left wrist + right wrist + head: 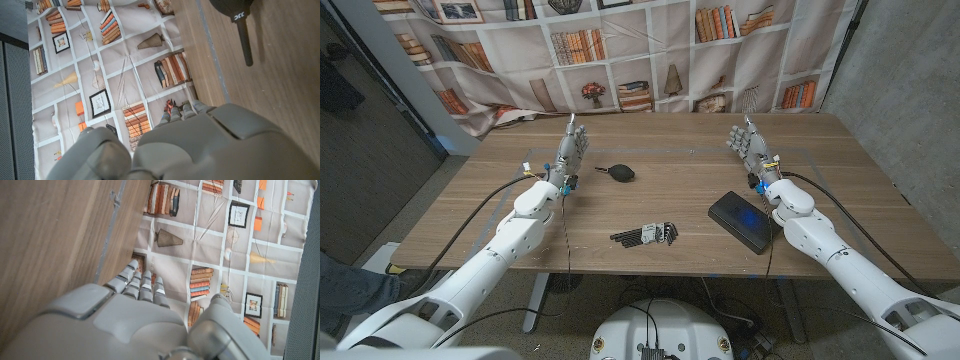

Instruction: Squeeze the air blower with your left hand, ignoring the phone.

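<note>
A black air blower with a thin nozzle pointing left lies on the wooden table, a short way to the right of my left hand. That hand points forward, about level, with fingers straight and apart, holding nothing. In the left wrist view the blower's bulb and nozzle show beyond the back of my left hand. My right hand also points forward, about level and empty, at the right side, seen from behind in the right wrist view. A dark phone lies flat near my right forearm.
A set of hex keys lies near the table's front edge in the middle. A bookshelf-print curtain hangs behind the table. Black cables run along both arms.
</note>
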